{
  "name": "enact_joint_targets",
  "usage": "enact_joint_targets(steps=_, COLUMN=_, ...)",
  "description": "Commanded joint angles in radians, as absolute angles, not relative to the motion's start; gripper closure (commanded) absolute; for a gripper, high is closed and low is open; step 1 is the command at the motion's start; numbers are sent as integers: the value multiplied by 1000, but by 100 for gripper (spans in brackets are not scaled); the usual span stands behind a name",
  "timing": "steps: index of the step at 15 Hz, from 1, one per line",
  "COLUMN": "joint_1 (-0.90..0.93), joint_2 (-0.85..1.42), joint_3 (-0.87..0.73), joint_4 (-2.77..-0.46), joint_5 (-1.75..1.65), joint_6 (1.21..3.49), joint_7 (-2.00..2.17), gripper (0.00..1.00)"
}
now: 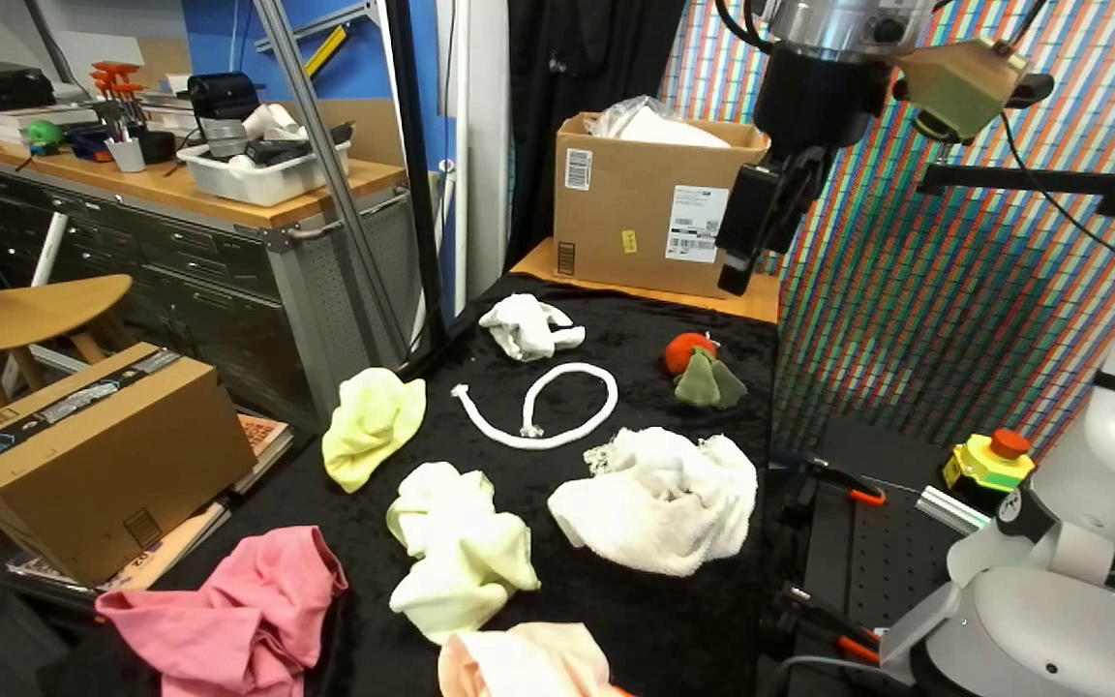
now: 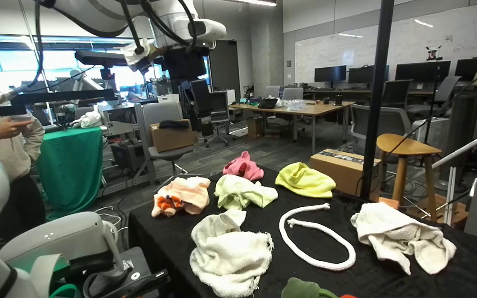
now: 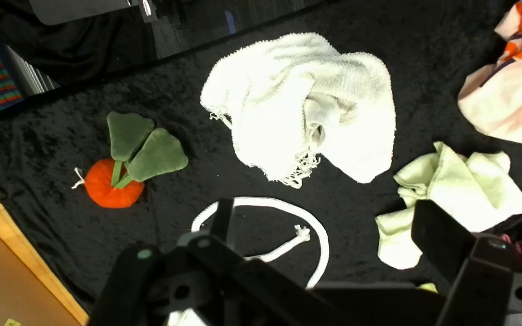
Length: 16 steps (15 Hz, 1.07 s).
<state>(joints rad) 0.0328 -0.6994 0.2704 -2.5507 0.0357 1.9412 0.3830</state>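
My gripper (image 3: 329, 217) is open and empty, its two fingers wide apart in the wrist view. It hangs high above the black-covered table in both exterior views (image 1: 738, 271) (image 2: 206, 124). Below it a white rope (image 3: 261, 202) lies in an open loop; a finger hides part of it. A white fringed towel (image 3: 283, 108) lies crumpled beside the rope. A pale green cloth (image 3: 465, 194) lies partly behind a finger. A red-orange stuffed toy (image 3: 113, 188) with green leaves lies apart from the towel. My gripper touches none of these.
Yellow (image 1: 369, 426), pink (image 1: 248, 605), peach (image 1: 528, 658) and off-white (image 1: 524, 324) cloths lie on the table (image 1: 606, 620). A cardboard box (image 1: 635, 213) stands at one end. A black pole (image 2: 375, 103) rises by the edge. A person (image 2: 10, 132) stands near the arm.
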Motion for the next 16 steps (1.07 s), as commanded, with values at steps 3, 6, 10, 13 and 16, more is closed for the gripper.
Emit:
enact_joint_targets(steps=3, joint_1=74, joint_2=-508, joint_3=322, joint_4=-2449, joint_5=-7, joint_6=2063, joint_7=369, gripper=0)
enact_joint_targets(steps=6, joint_1=104, joint_2=-379, joint_3=365, joint_4=-2392, joint_5=-37, joint_6=2147, joint_7=379, gripper=0)
enact_joint_targets(steps=10, joint_1=138, joint_2=-217, joint_3=406, joint_4=-2319, joint_5=-106, joint_6=2234, joint_7=393, gripper=0)
enact_joint_targets(steps=13, joint_1=168, joint_2=-95, joint_3=414, joint_4=-2254, joint_5=-172, joint_6=2260, joint_7=404, gripper=0)
enact_joint_targets(steps=16, joint_1=208, joint_2=18, joint_3=399, joint_4=-2176, joint_5=-228, joint_6=2272, joint_7=403, gripper=0)
